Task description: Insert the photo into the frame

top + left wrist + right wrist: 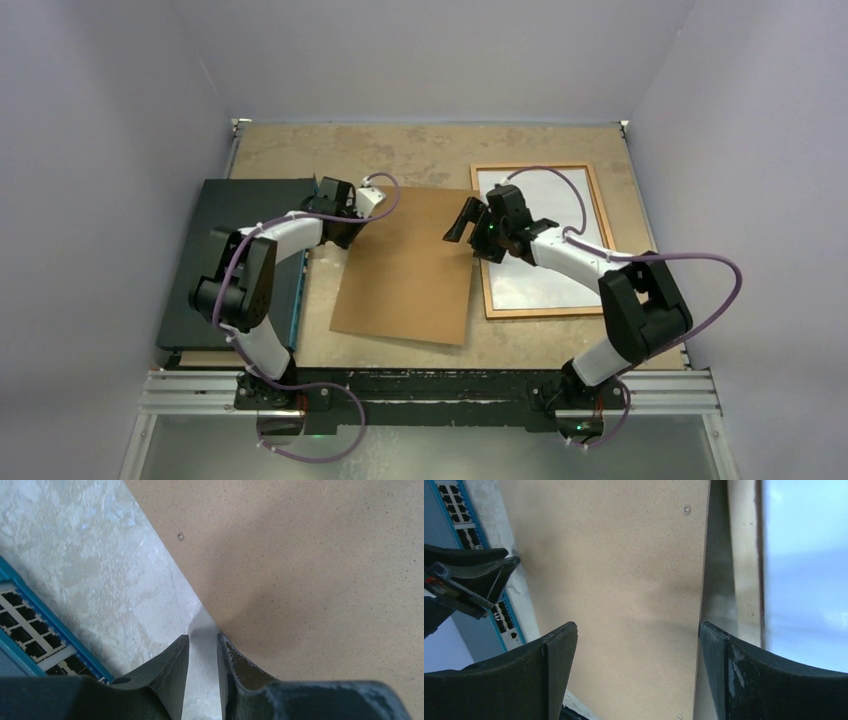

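Observation:
The frame [543,240], thin orange-brown wood around a pale pane, lies flat at the right; its left rail [744,555] shows in the right wrist view. The photo is hidden in every view. A plain brown backing board [408,265] lies in the middle. My left gripper [340,228] is low at the board's left edge. Its jaws [203,636] stand a narrow gap apart with only bare table between them, the right finger against the board's edge [300,580]. My right gripper [463,226] hangs wide open [638,626] over the board's right edge, holding nothing.
A dark flat box [240,260] with a blue side [30,625] lies at the left, close to the left arm. A narrow strip of table separates the board from the frame. Pale walls enclose the table on three sides.

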{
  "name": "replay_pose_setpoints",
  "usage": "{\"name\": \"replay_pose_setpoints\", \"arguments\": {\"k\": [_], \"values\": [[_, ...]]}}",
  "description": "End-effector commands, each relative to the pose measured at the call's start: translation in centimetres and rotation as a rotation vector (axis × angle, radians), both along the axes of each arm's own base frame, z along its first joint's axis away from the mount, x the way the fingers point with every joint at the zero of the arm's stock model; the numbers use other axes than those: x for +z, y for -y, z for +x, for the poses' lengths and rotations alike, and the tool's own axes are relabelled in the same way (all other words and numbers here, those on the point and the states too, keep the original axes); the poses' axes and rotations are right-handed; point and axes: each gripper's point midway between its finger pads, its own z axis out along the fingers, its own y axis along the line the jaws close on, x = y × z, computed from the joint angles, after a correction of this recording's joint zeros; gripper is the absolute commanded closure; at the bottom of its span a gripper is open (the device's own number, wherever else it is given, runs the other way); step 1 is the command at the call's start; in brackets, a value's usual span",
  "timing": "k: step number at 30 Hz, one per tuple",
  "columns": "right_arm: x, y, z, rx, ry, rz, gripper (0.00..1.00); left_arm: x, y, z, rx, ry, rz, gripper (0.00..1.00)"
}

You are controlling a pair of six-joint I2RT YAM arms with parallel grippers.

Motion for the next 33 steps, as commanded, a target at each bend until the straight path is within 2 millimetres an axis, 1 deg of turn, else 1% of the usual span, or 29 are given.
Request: {"name": "replay_pose_setpoints", "arguments": {"k": [1,7,10,13,18,20,22,25,27,30,32,33], "values": [[4.6,-2.2,0.8,0.032,0.084,0.200,0.08,-3.9,5.0,-5.8,-0.095,-0.246,-0.126,0.73],[4.3,0.5,1.2,-0.026,0.085,0.194,0.09,-3.4,7.3,-5.4,-0.122,-0.240,-0.140,0.74],[3.4,2.3,1.5,-0.056,0.077,0.169,0.09,-3.2,8.4,-5.3,-0.140,-0.234,-0.140,0.73],[2.2,4.1,1.7,-0.079,0.064,0.141,0.09,-3.2,9.1,-5.2,-0.147,-0.233,-0.132,0.74],[-0.2,6.2,1.5,-0.095,0.039,0.072,0.10,-3.6,8.6,-5.2,-0.138,-0.229,-0.105,0.74],[-0.7,6.8,1.6,-0.099,0.037,0.049,0.10,-3.6,8.5,-5.3,-0.140,-0.229,-0.100,0.73],[-0.9,7.3,1.7,-0.098,0.041,0.021,0.11,-3.1,8.3,-5.4,-0.137,-0.222,-0.099,0.71],[-1.3,8.2,1.7,-0.103,0.042,-0.026,0.11,-2.0,7.8,-5.1,-0.128,-0.200,-0.098,0.62],[-1.9,8.9,1.5,-0.107,0.033,-0.064,0.11,-1.3,7.2,-4.8,-0.118,-0.196,-0.103,0.58],[-2.7,9.9,1.4,-0.114,0.029,-0.100,0.11,-0.5,6.1,-4.3,-0.103,-0.196,-0.108,0.56],[-3.1,10.2,1.1,-0.114,0.020,-0.105,0.10,-0.4,5.4,-4.1,-0.095,-0.193,-0.108,0.56],[-3.2,10.1,1.0,-0.110,0.020,-0.098,0.11,-0.5,5.2,-4.4,-0.100,-0.195,-0.105,0.56]]}}
